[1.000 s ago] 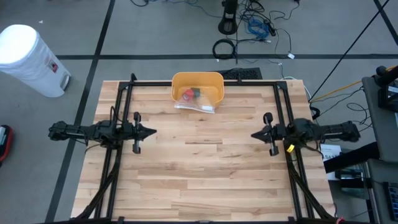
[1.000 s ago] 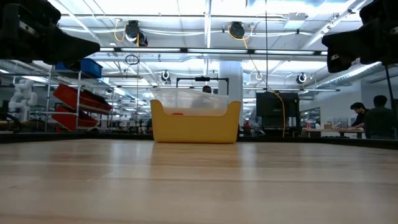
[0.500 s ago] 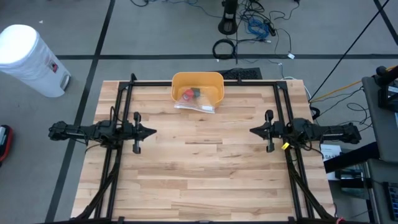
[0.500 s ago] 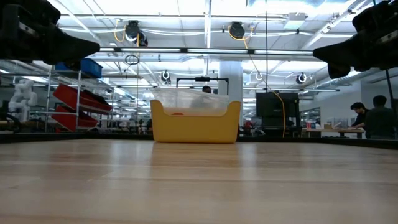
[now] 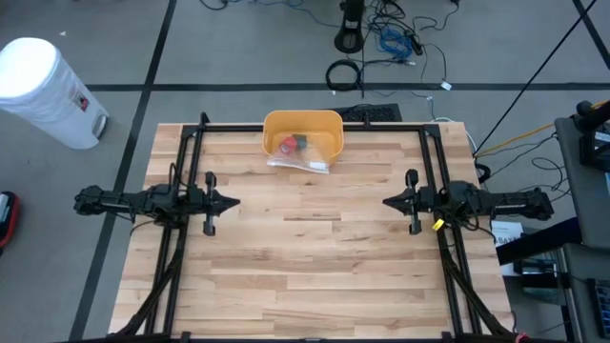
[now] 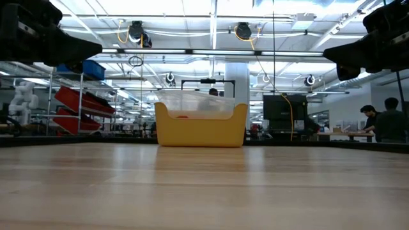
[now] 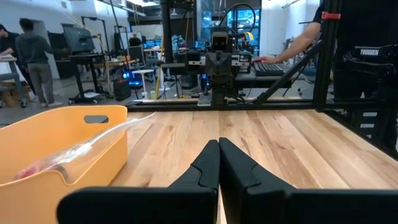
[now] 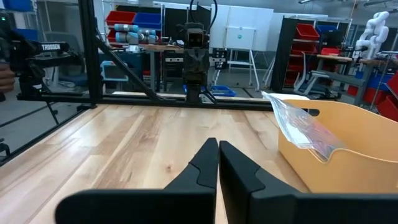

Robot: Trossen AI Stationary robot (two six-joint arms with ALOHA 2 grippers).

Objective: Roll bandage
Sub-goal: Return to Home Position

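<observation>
Far edge of the worktop (image 5: pixel 305 272), at its middle: a yellow bin (image 5: pixel 319 122) stands upright, with a slot handle cut in its end wall.
Bag: a clear zip bag (image 5: pixel 303 161) lies partly inside the bin and hangs over the rim that faces the middle of the worktop; its loose end is held clear of the wood.
Contents: a red piece (image 5: pixel 285 147) and a dark piece (image 5: pixel 299 143) show through the plastic, inside the bin; they are too small to tell whether they are rolled bandage.
Left pincer (image 5: pixel 233 201): near the left edge, about halfway along it, held well above the wood and pointing toward the middle. The left wrist view shows its two fingers pressed together along their length, with nothing between them.
Right pincer (image 5: pixel 386 201): near the right edge, about halfway along it, also held well above the wood and pointing toward the middle. Its fingers are likewise pressed together and hold nothing.
Pincers to each other: they face one another across the worktop, well apart, and both are well apart from the bin.
Frame: black bars (image 5: pixel 191 152) run along the far edge and down both sides.
Floor: a white barrel (image 5: pixel 43 90) stands beyond the far left corner; cables (image 5: pixel 386 43) lie beyond the far edge.
Room: people (image 6: pixel 383 121) are at benches behind the worktop; a person's hand (image 7: pixel 258 60) rests on a keyboard.
</observation>
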